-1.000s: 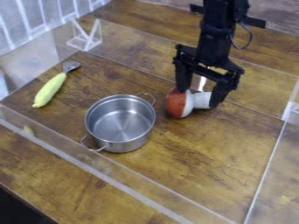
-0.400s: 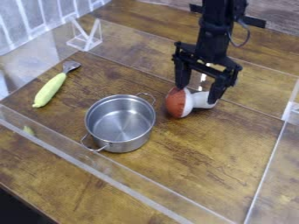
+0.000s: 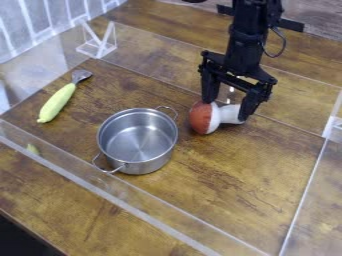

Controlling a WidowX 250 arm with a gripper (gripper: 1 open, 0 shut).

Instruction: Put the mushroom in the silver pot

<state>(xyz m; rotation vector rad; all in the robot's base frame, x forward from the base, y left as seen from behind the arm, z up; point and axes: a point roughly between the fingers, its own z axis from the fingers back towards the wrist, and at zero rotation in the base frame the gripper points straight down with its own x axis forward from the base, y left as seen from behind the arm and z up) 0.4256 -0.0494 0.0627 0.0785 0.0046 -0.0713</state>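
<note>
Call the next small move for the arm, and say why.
Probably close the gripper on the mushroom. The jaws stand open, pointing down, with fingers either side of the mushroom, which lies on its side on the table just right of the silver pot. The pot looks empty, so the grasp seems to come before any lift toward it.

The mushroom (image 3: 209, 116) is lying on its side right of center, reddish-brown cap pointing left toward the pot, chunky white stem sticking out to the right. The silver pot (image 3: 138, 139) sits upright just lower left of it, shiny, empty, little side handles.
</note>
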